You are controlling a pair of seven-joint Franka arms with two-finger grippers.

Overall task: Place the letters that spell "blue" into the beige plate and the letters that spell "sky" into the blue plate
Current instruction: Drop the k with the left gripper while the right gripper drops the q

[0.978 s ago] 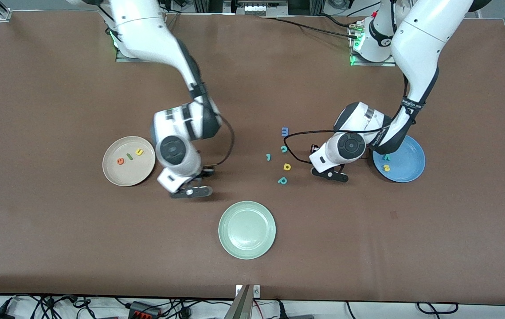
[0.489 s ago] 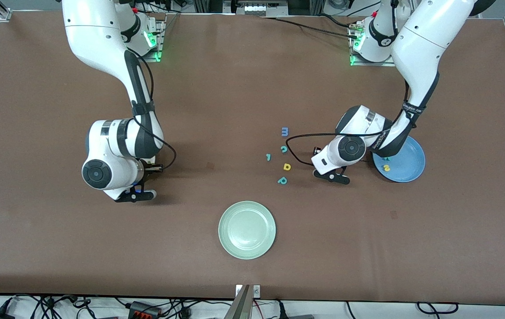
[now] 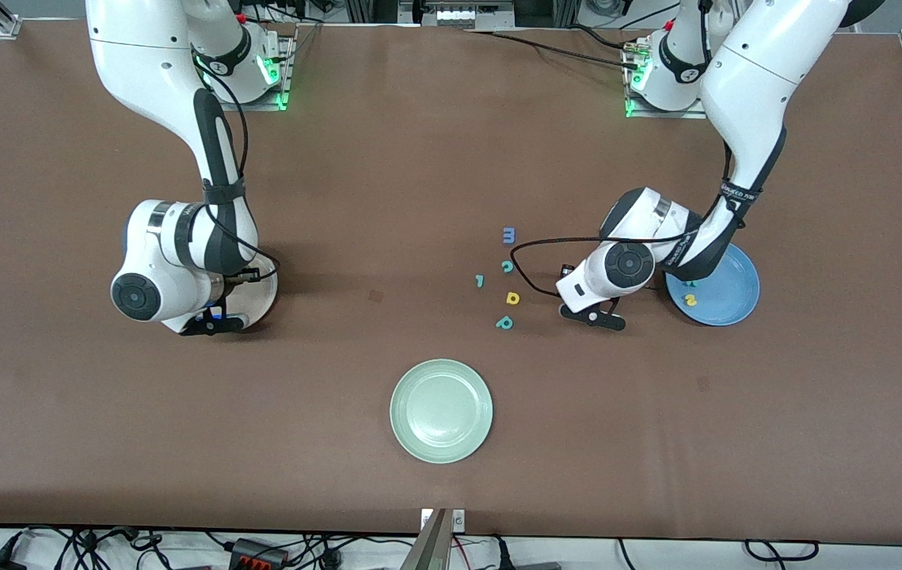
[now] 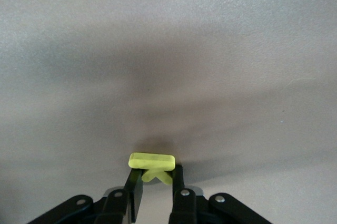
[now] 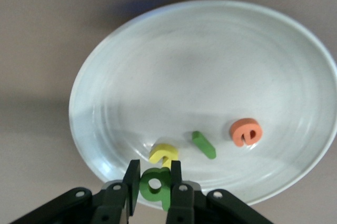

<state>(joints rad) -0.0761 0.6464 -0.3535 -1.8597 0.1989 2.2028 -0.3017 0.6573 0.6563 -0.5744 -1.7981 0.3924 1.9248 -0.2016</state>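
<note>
The beige plate [image 3: 262, 291] is mostly hidden under the right arm in the front view. In the right wrist view the beige plate [image 5: 210, 55] holds the yellow "u" [image 5: 164, 154], green "l" [image 5: 204, 145] and orange "e" [image 5: 245, 132]. My right gripper [image 5: 154, 174] [image 3: 211, 323] hangs over its rim, shut on the green "b" [image 5: 155, 184]. My left gripper [image 4: 156, 174] [image 3: 593, 317] is low at the table beside the blue plate [image 3: 728, 277], shut on the yellow "k" [image 4: 152, 162]. The yellow "s" [image 3: 690, 300] lies in the blue plate; the teal "y" [image 3: 689, 282] peeks out from under the arm.
Loose letters lie between the arms: blue "m" [image 3: 509, 234], teal "c" [image 3: 507, 267], a small teal piece [image 3: 480, 280], yellow "d" [image 3: 512, 298], teal "p" [image 3: 504, 322]. A pale green plate [image 3: 441, 410] sits nearer the front camera.
The right arm swung toward its end of the table and now covers the beige plate, carrying the green "b". The left gripper stayed in place and its jaws closed on the yellow "k".
</note>
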